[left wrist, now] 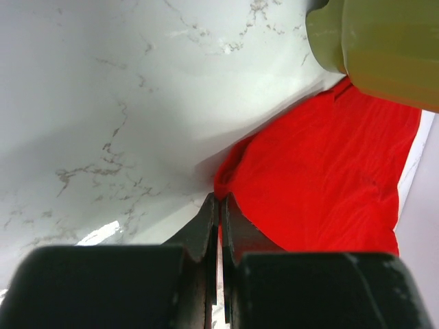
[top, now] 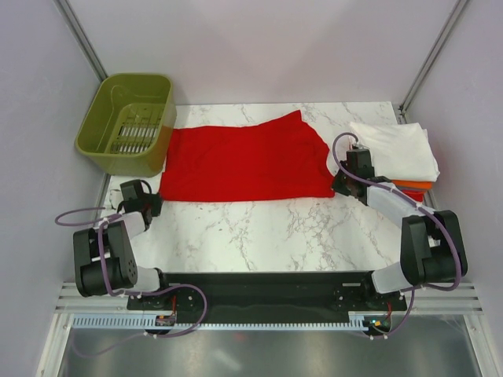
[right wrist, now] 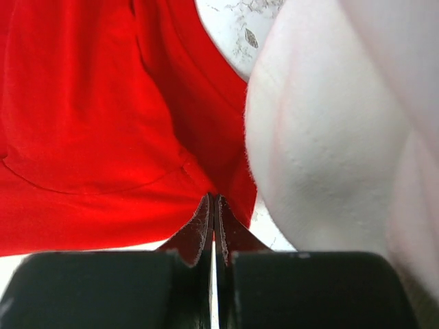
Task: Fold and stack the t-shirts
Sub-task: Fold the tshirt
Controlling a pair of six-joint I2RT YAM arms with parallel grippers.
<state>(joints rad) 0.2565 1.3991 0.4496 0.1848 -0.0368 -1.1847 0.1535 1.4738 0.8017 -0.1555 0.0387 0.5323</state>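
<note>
Marble table [top: 259, 228]; red t-shirt [top: 244, 161], folded stack [top: 397, 149]

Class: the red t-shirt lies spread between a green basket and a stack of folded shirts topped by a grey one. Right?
Not quite: the top shirt of the stack is white, not grey, as the top external view shows. The red t-shirt does lie spread between the green basket and that stack.
</note>
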